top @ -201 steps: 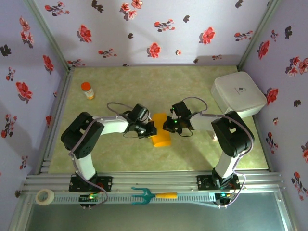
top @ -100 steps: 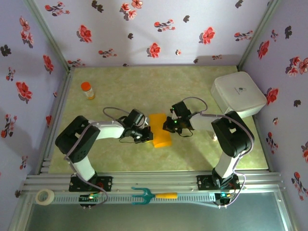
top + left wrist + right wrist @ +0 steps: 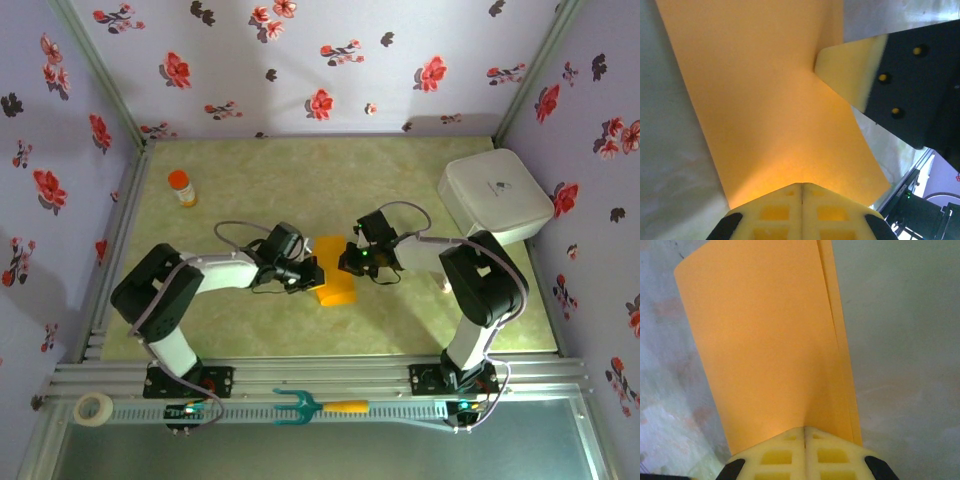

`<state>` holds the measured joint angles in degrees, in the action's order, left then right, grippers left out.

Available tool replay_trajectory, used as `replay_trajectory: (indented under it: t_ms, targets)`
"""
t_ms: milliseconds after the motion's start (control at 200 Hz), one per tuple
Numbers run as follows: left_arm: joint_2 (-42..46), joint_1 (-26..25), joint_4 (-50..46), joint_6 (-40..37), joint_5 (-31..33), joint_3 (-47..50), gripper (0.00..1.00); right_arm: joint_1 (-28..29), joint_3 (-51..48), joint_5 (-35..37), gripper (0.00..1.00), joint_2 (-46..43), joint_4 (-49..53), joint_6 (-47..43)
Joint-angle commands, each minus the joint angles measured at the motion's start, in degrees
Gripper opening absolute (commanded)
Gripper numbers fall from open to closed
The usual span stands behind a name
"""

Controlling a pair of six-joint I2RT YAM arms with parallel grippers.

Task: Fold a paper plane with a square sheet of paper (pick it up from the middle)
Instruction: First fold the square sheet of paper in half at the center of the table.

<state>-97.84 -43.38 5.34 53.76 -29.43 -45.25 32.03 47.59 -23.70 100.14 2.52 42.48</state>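
Observation:
The square sheet of paper (image 3: 336, 272), orange-yellow, lies folded in half as a narrow rectangle at the middle of the table; no paper plane shape is in view. My left gripper (image 3: 314, 275) is shut, its tips resting on the paper's left edge (image 3: 765, 100). My right gripper (image 3: 348, 262) is also shut and presses its tips on the sheet's right side (image 3: 765, 340), where a thin strip of the lower layer shows along the edge. In the left wrist view the left gripper (image 3: 802, 185) faces one right fingertip (image 3: 850, 75) across the sheet. The right gripper (image 3: 805, 429) dimples the paper.
A small orange-capped bottle (image 3: 181, 187) stands at the back left. A white box (image 3: 495, 196) sits at the right. A teal fork with an orange handle (image 3: 300, 406) and a roll of tape (image 3: 94, 408) lie on the front rail.
My left arm has moved only slightly, and its shut gripper is still at the paper's left edge. The right gripper and the paper have stayed put.

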Motion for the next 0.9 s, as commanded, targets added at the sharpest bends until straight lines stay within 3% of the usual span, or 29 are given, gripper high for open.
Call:
replay_trajectory:
  t_ms: [0,140,340,610,895]
  targets:
    - [-2.3,-0.7,4.2,1.3,-2.9,1.1,0.0,0.1,-3.0,5.9,0.0,1.8,7.8,0.2]
    - [-3.3,-0.8,6.4,1.1,-4.1,3.3,0.0,0.1,-3.4,5.9,0.0,1.8,7.7,0.3]
    - [-4.7,-1.2,2.2,-2.3,-2.8,6.7,0.0,0.1,-3.8,6.3,0.0,1.7,7.8,0.2]
    - [-1.8,-3.8,-3.6,-5.2,1.5,7.4,0.0,0.1,-3.6,6.4,0.0,2.1,7.8,0.3]
    - [1.2,-5.3,-5.4,-7.6,1.0,7.2,0.0,0.1,-3.8,6.6,0.0,2.2,7.7,0.4]
